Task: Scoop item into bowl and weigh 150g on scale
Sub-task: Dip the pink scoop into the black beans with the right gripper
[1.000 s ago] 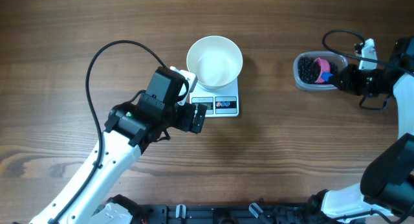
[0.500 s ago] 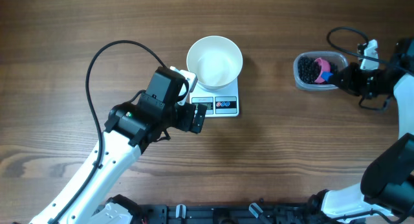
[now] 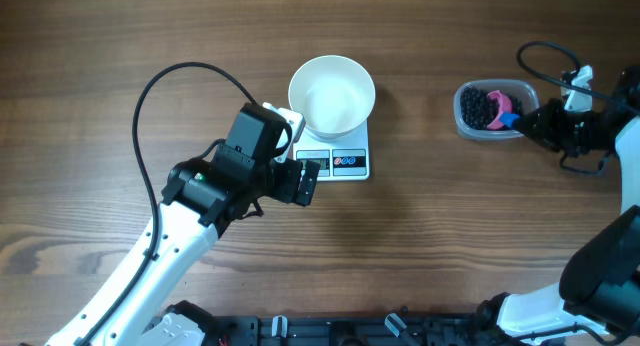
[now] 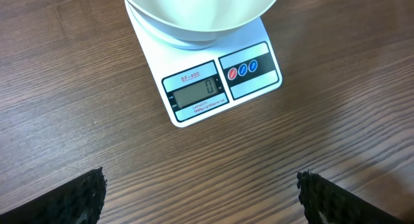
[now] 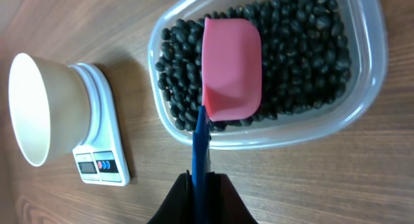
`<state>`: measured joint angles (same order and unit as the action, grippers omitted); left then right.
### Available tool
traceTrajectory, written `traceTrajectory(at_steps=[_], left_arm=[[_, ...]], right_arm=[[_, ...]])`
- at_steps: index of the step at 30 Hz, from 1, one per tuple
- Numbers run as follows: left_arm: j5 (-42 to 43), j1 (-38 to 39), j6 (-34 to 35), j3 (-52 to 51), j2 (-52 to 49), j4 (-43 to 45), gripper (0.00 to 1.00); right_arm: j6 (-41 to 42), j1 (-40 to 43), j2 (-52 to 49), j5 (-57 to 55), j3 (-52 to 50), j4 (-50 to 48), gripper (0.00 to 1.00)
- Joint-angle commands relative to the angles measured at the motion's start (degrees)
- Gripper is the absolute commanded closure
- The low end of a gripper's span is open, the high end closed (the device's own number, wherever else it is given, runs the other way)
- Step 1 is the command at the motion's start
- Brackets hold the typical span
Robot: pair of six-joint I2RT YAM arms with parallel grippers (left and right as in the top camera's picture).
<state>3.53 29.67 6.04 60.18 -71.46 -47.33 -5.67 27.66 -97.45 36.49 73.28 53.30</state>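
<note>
White bowl (upright) on scale, beans apart

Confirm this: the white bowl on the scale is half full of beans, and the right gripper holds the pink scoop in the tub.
Wrong on the fill: the bowl on the scale is empty, as the overhead view shows. The right gripper does hold the pink scoop in the tub.

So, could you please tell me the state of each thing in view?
scale: on, reads zero.
bowl: empty, upright on scale.
tub: open, holds beans.
beans: all in tub.
scoop: in tub on beans, held.
left gripper: open, empty.
right gripper: shut on scoop handle.
</note>
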Motion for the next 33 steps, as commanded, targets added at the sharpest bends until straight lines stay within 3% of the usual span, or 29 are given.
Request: traceTrajectory(at_steps=[1,33], left_arm=[[0.5,-0.2,-1.3,1.1,0.4,0.0,0.0],[0.5,-0.2,-1.3,1.1,0.4,0.0,0.0]], right_arm=[[2.1,0.0,-1.0,4.5,-0.7,-1.2,0.96],[8.8,0.0,-1.0,3.5,-0.7,-1.9,0.96]])
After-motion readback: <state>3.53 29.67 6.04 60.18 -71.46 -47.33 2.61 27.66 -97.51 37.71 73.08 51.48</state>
